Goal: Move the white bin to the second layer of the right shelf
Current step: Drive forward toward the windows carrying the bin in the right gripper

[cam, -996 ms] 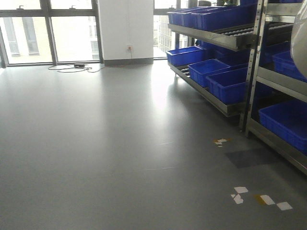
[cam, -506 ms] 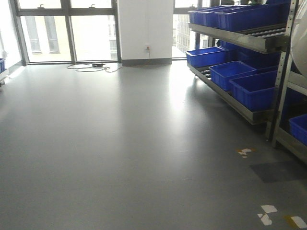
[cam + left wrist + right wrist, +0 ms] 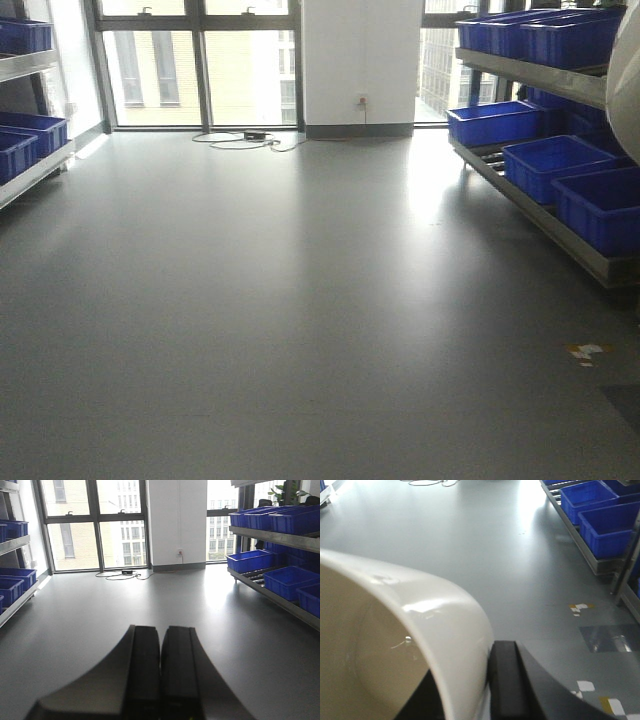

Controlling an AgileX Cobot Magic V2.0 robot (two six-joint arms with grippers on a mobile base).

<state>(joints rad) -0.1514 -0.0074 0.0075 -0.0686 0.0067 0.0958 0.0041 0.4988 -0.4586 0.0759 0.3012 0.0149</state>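
Right claw (image 3: 465, 685) is clamped on the wall of the white bin (image 3: 385, 630), with one black finger (image 3: 507, 680) pressed against the glossy outside and the other showing dark inside the mouth. The bin is held up above the grey floor (image 3: 470, 540), and a sliver of it shows at the far right edge of the front view. Left claw (image 3: 161, 635) holds nothing, its two black fingers pressed together, pointing across the open floor. Blue crates (image 3: 555, 160) sit on a steel rack (image 3: 540, 225) along the right.
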